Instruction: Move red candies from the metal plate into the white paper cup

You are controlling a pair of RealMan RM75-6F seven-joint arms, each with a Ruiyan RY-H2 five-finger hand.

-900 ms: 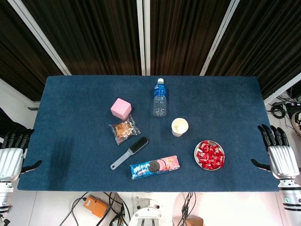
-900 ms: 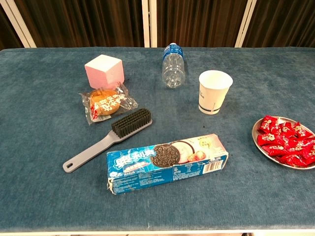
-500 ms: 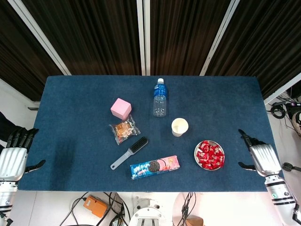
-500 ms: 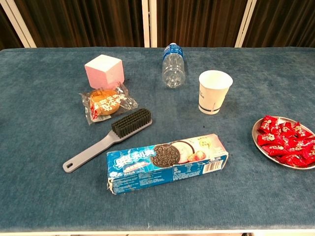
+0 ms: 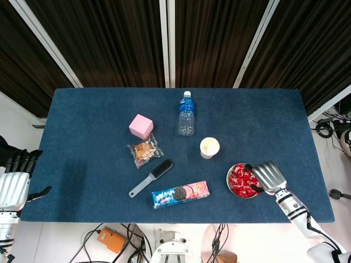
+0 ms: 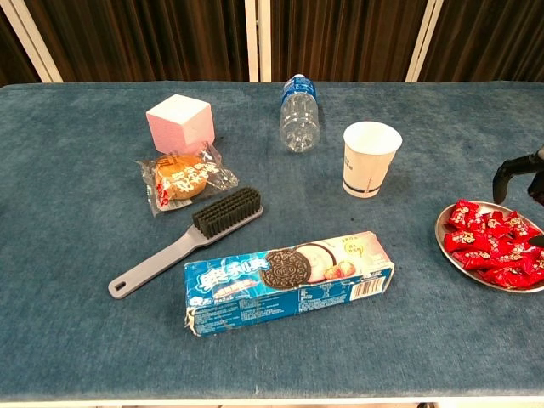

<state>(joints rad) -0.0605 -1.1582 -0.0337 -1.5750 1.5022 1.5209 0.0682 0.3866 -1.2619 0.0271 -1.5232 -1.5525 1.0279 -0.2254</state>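
Right hand hovering over metal plate at 3 o'clock edge, fingers spread, holding nothing. Left hand idling off blue table, fingers apart.

- Red candies: heap of small, shiny red wrappers with white print, piled loosely and filling most of the dish; none outside it in either view.
- Metal plate: round, shallow, silvery, flat on the blue cloth near the table's front right; right edge cut off in the chest view, partly covered in the head view.
- White paper cup: upright, mouth open, inside pale and apparently empty, a thin dark line low on the wall; standing apart from the plate, further back and toward the table's middle, just right of the lying bottle.
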